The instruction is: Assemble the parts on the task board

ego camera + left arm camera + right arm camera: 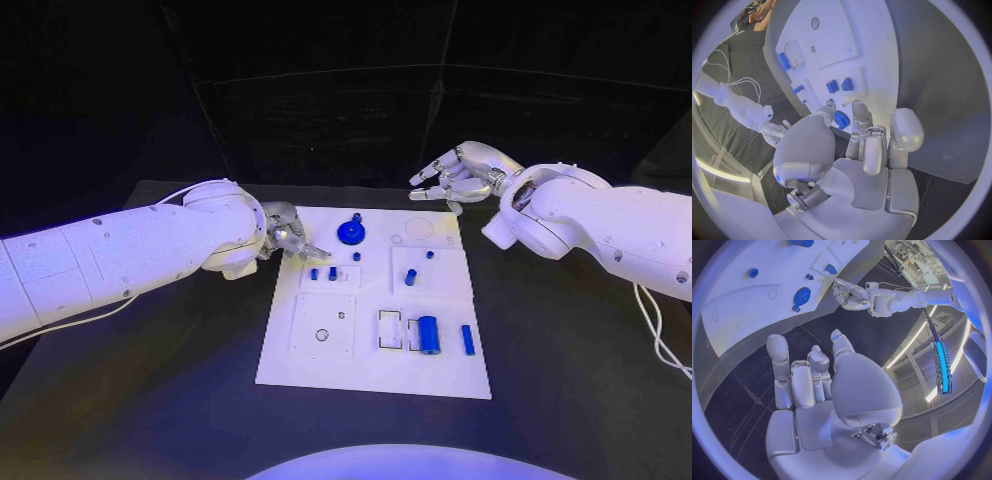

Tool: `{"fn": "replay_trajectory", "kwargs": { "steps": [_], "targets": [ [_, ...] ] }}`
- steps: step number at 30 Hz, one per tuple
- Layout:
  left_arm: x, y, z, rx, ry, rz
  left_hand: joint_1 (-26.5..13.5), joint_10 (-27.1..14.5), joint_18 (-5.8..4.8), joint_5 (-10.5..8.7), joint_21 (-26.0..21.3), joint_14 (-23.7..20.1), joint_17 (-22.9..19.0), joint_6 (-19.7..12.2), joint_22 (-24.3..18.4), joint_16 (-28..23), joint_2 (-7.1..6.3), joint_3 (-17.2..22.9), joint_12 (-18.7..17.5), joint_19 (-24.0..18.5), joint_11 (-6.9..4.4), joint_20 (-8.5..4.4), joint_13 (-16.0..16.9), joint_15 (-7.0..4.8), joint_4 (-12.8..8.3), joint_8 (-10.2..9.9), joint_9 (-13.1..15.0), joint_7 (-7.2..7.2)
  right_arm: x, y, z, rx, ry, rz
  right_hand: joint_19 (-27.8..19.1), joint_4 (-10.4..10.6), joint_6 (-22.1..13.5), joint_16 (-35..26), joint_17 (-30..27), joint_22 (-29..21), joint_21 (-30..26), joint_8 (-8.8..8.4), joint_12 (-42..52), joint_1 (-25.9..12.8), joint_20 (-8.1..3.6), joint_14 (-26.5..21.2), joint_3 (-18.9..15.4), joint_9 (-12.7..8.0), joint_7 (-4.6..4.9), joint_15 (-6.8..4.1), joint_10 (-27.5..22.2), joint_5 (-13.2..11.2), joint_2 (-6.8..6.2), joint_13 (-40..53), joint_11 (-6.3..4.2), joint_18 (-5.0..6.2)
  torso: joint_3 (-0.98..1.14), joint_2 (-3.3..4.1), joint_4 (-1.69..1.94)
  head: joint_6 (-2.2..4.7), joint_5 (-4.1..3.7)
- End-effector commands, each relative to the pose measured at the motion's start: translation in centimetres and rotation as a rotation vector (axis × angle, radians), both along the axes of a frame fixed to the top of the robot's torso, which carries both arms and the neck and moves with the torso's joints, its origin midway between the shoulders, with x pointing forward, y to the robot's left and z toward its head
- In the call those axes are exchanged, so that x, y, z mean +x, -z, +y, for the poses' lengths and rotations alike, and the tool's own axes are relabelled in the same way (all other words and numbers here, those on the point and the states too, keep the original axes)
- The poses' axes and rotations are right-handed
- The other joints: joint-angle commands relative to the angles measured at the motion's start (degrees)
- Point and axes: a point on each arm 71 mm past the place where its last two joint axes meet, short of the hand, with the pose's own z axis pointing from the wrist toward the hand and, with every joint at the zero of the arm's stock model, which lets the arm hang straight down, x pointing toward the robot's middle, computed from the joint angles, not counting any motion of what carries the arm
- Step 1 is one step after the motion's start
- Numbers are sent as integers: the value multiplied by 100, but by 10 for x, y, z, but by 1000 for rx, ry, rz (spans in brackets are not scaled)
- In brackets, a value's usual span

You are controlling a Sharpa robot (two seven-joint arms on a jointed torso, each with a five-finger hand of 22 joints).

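The white task board (375,300) lies in the middle of the table. A round blue part (351,232) sits near its far edge, with small blue pegs (333,272) behind the middle row. A blue cylinder (427,333) and a slim blue pin (467,339) lie at the near right. My left hand (289,240) hovers at the board's far left edge, fingers loosely bent and holding nothing; the left wrist view shows the round part (841,120) just past its fingertips (861,112). My right hand (459,175) hangs beyond the far right corner, holding nothing.
The board (767,300) has raised square plates and a round recess (420,229) near the far right. Black table (577,340) lies bare on both sides of it. The right wrist view shows my left hand (851,294) at the board's edge.
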Motion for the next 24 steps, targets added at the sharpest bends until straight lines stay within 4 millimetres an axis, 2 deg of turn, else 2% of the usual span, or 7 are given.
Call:
{"fn": "replay_trajectory", "kwargs": {
  "steps": [1,5,6,10,13,18,24],
  "targets": [
    [4,-11,-3,-237,-47,-45,214,-618,351,17,-1818,-152,-494,-450,-1866,-1115,-14,-275,-565,-924,203,170,-465,197,112,-215,-164,266,0,-2,1,3,-8,-8,33,7,-10,-23,-12,-7,-30,35,-20,-23,0,201,-21,8,-23,-16,5,9,34,-6,-7,101,4,-2,1,8,-8],
    [7,-17,-4,-337,-36,-83,759,-1400,414,21,-2986,-1543,-3081,-981,-2717,-3542,96,-535,-1237,-1470,606,462,-1021,485,154,-511,-480,545,1,-2,1,3,-6,-8,33,7,-10,-23,-12,-7,-30,35,-20,-23,0,201,-21,8,-23,-16,5,9,34,-6,-7,101,4,1,1,15,-14],
    [8,-18,-5,-361,-25,-98,943,-1479,439,30,-3142,-1626,-3277,-1026,-2834,-3760,79,-572,-1330,-1482,604,499,-1130,531,95,-540,-540,579,1,-2,1,3,-6,-9,33,7,-10,-23,-12,-7,-30,35,-20,-23,0,201,-21,8,-23,-16,5,9,34,-6,-7,101,3,2,3,16,-19],
    [11,-22,-16,-440,63,-181,1797,-1689,453,1,-3623,-1648,-3615,-1074,-3233,-4157,258,-473,-1632,-1393,647,596,-1565,583,-276,-664,-806,642,1,-2,1,4,-5,-11,28,9,-10,-28,-19,-18,-36,35,-24,-25,0,200,-23,8,-23,-16,3,8,34,-10,-7,103,0,4,-3,36,-40],
    [10,-22,-26,-440,171,-263,2381,-1777,467,28,-3753,-1664,-3712,-942,-3350,-4252,342,-205,-1879,-1337,659,564,-1844,584,-607,-813,-985,637,1,-2,1,5,-3,-16,19,9,-10,-40,-39,-35,-44,35,-46,-24,0,196,-23,8,-23,-16,-7,8,33,-27,-7,106,-4,8,-8,57,-59],
    [7,-17,-47,-354,354,-392,2704,-1488,465,32,-3862,-1590,-3861,-547,-3472,-4361,226,134,-2333,-1187,613,483,-2453,535,-880,-1266,-1412,586,1,-3,2,10,-2,-25,-55,-20,-18,-138,-172,-175,-126,31,-199,36,0,161,-9,6,-22,-17,-91,19,43,-149,-8,130,2,3,-8,82,-77],
    [7,-7,-66,-252,477,-457,2580,-1289,459,26,-3789,-1198,-3919,-186,-3491,-4265,16,328,-2741,-836,612,449,-3021,491,-1025,-1688,-1787,558,1,-4,4,16,-1,-38,-205,-81,-14,-365,-451,-456,-309,34,-649,154,-2,81,34,7,-23,-20,-315,22,71,-511,-12,174,0,5,-6,109,-101]
  ]
}}
